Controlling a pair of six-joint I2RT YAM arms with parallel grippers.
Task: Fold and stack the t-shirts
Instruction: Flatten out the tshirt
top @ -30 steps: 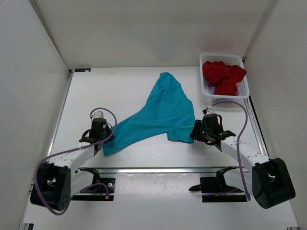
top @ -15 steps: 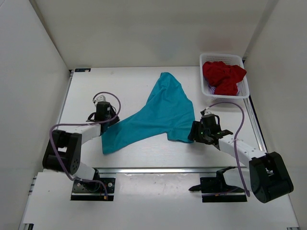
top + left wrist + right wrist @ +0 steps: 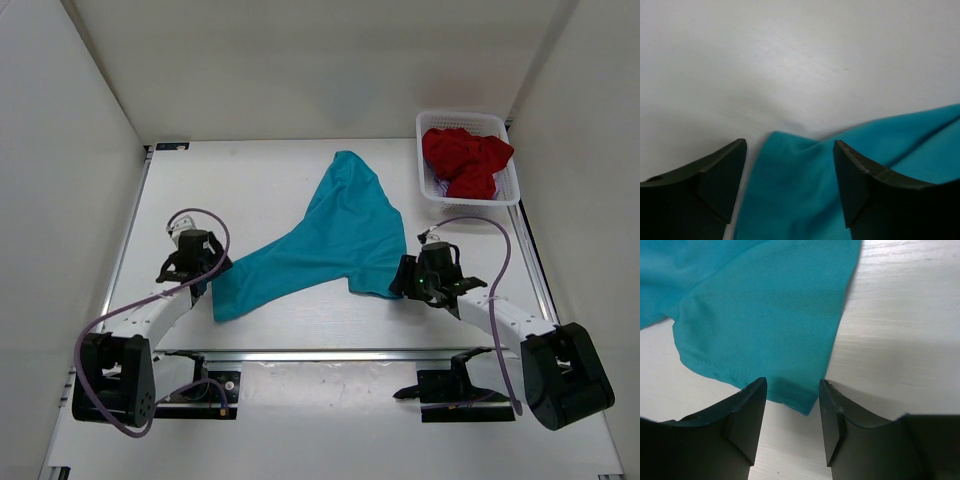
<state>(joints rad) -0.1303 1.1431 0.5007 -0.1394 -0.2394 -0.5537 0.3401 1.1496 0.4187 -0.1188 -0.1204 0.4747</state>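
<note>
Top external view: a plain teal short-sleeved cloth t-shirt [image 3: 335,235] lies spread and rumpled on the white wood-grain surface [image 3: 250,185], running on a slant from a narrow end at the far middle to a wide end at the near left. A white plastic mesh basket [image 3: 461,116] sits at the far right corner, well apart from the teal shirt, with a crumpled dark red cloth t-shirt [image 3: 465,160] heaped inside it. The left gripper [image 3: 207,272] is low at the shirt's near-left corner. The right gripper [image 3: 402,280] is low at the shirt's near-right edge. From this view I cannot tell how either pair of fingers stands. Left wrist view: the left gripper [image 3: 790,150] has its dark fingers [image 3: 720,175] spread wide. The teal t-shirt [image 3: 880,150] has a soft folded corner lying between and below them, with no finger seen clamping it. Bare surface [image 3: 790,60] fills the frame beyond. Right wrist view: the right gripper [image 3: 792,385] has its fingers [image 3: 747,415] apart, a clear gap between them. A stitched hem corner of the teal t-shirt [image 3: 765,305] lies flat in that gap, unpinched. The mesh weave of the cloth is visible. Bare surface [image 3: 900,315] shows to the right of the cloth edge.
</note>
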